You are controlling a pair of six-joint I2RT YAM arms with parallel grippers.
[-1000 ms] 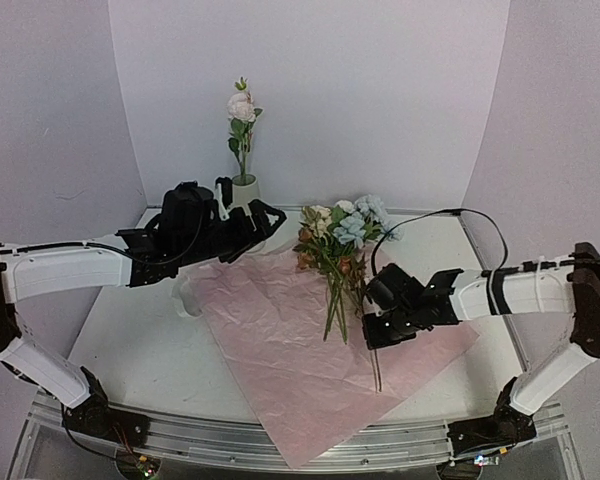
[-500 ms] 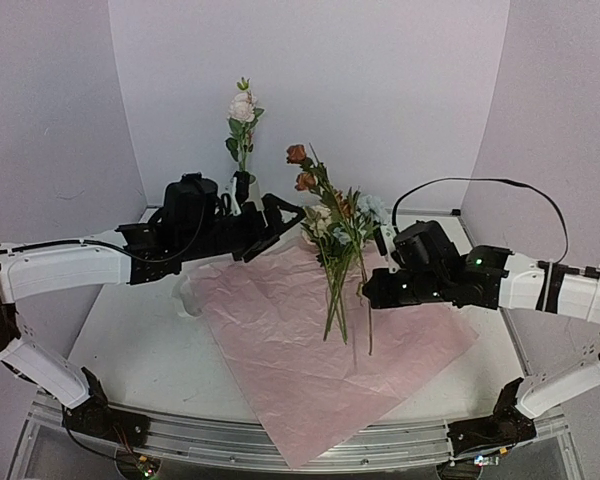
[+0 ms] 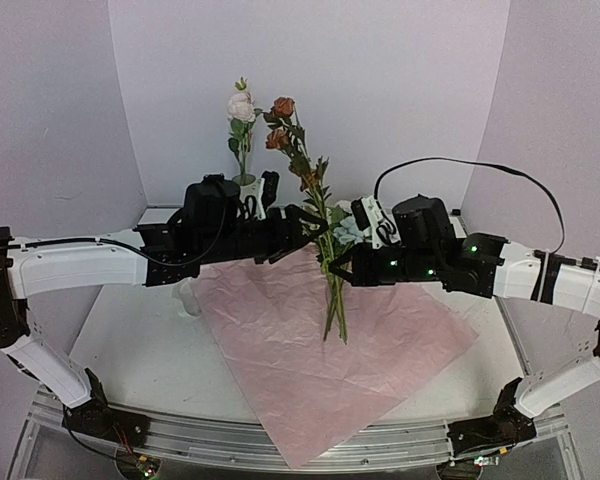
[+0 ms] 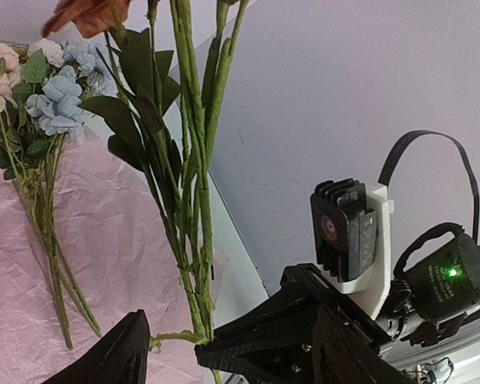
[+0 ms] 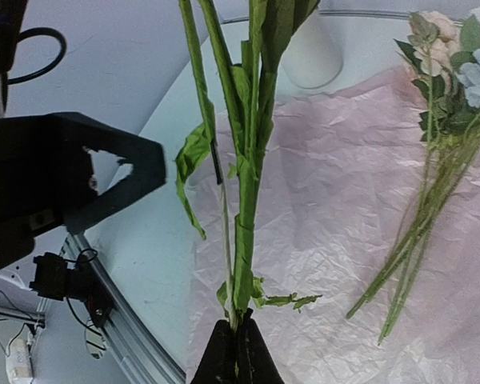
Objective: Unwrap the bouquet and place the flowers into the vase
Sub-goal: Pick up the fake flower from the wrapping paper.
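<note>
Rose stem (image 3: 315,200) stands near-upright, just right of vase (image 5: 312,56), pinched low in right gripper (image 5: 234,328). Left gripper (image 3: 302,235), jaws apart and empty, faces stem from vase side, nearer vase.

Reference point: the vase (image 3: 245,184). We find its mouth partly taken by one pale bloom (image 3: 241,105) standing upright, which narrows entry from above. The left hand (image 3: 308,232), jaws parted, lies across the near approach directly in front of the vase. To the vase's right, rust-orange stems (image 3: 315,195) held upright in the pinched right hand (image 3: 338,272) bar the way. Farther right, loose flowers (image 5: 432,36) lie on pink paper (image 3: 310,380). Left of the vase, the worktop (image 3: 130,330) offers open passage.
</note>
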